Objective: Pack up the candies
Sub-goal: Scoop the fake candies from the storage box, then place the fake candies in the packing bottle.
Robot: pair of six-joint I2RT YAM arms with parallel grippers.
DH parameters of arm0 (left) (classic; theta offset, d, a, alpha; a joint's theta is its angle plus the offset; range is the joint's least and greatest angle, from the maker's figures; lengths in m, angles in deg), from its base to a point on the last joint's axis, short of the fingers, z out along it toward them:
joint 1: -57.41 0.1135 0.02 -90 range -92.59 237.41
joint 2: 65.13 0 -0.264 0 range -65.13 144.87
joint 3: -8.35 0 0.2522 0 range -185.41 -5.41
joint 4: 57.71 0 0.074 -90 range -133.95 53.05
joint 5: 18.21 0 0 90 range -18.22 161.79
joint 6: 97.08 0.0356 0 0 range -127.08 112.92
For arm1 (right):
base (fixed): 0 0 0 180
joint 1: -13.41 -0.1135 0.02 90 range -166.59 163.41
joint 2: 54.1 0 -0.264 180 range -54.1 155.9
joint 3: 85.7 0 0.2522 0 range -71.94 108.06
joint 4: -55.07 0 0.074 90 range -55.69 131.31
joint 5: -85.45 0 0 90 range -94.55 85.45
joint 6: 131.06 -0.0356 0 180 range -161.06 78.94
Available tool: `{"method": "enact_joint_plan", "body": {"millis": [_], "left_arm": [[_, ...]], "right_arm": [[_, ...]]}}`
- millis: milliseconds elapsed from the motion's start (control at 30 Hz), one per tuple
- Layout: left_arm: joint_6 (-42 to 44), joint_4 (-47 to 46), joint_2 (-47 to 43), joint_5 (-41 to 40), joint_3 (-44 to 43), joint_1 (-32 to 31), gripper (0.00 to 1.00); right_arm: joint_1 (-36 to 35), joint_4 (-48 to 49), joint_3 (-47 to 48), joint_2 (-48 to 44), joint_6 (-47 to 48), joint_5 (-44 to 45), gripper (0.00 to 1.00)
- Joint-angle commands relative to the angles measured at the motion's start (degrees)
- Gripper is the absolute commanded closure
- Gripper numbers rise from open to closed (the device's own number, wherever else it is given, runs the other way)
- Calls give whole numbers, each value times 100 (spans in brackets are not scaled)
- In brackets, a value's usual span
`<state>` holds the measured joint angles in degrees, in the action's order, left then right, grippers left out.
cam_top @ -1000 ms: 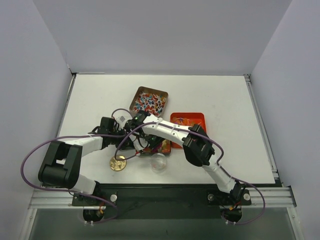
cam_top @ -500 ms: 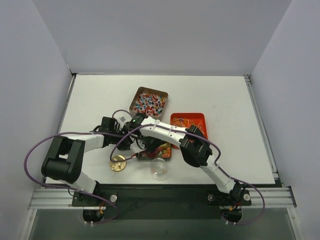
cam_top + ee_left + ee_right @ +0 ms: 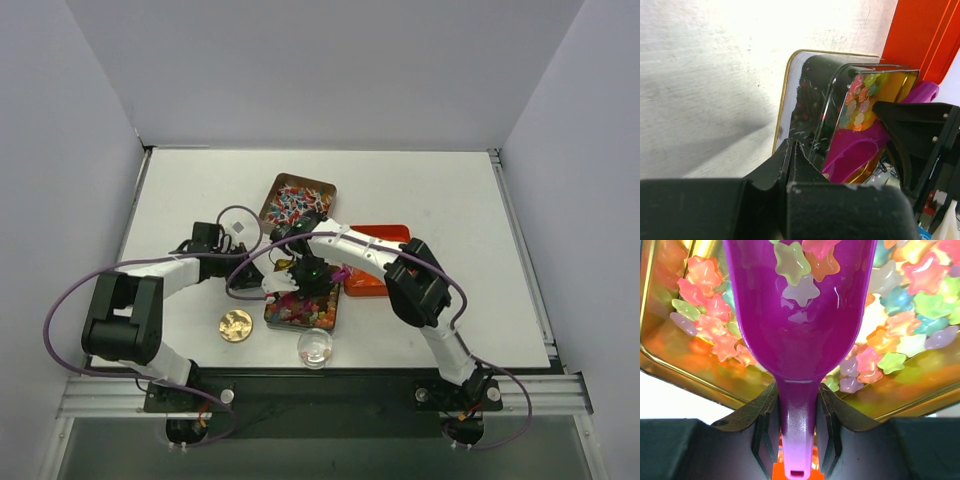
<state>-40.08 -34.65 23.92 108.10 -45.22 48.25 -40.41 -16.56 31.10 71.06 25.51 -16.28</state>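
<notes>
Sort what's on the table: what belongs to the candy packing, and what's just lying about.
Belongs to the job: star candies in the gold tin; purple scoop, clamped in the right gripper; wrapped candies; gold lid; clear round container.
Lying about: orange tray.

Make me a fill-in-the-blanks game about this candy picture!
1. The right hand holds a ___ scoop by its handle.
2. The candies around the scoop are shaped like ___.
3. The round gold lid lies on the ___.
Missing words: purple; stars; table.
</notes>
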Motion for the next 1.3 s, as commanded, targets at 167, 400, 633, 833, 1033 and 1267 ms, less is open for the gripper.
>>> {"method": "enact_joint_plan", "body": {"millis": [167,400,633,833,1033,1267], "left_arm": [[504,880,-257,376,-808,372,97],[627,1117,-371,622,-1151,530,72],[900,1197,-363,1017,-1432,741,67],[1242,1223,-398,728,-1731,891,60],[1602,1294,-626,184,-1644,891,50],[2095,1469,-1065,-562,-1494,891,44]], "right_arm": [[434,706,-768,-967,506,-1664,100],[653,891,-1260,-1424,621,-2272,100],[926,1005,-1559,-1740,647,-2492,100],[1189,979,-1612,-2337,594,-2212,100],[1216,435,-1770,-3128,990,-1605,100],[786,-137,-2315,-3806,982,-648,100]]}}
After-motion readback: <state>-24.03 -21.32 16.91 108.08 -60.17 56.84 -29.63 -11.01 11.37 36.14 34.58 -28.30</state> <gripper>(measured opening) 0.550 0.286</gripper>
